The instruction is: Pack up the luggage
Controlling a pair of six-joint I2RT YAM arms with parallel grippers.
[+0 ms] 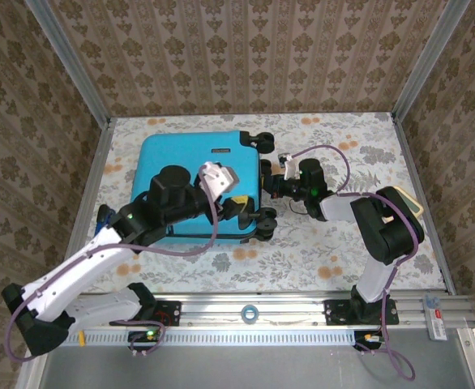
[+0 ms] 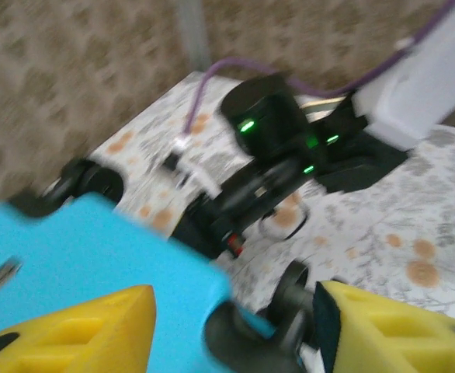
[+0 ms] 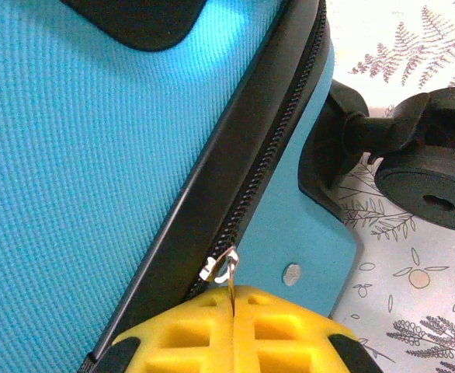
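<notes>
Your luggage (image 1: pixel 193 182) lies shut and flat on the surface (image 1: pixel 327 251), left of centre. Your right hand (image 3: pixel 234 311) is pinched closed on its zip pull (image 3: pixel 226 268) at the right edge. Your left hand (image 2: pixel 235 291) hovers over the near-right corner, fingers spread.

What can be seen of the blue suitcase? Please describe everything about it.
The luggage is a turquoise hard-shell suitcase with a finely textured shell, a black zipper along its seam and black spinner wheels at one end. It is closed and lies flat on the floral table. The right gripper is shut on its metal zipper pull; the left gripper hangs open over a wheeled corner.
</notes>
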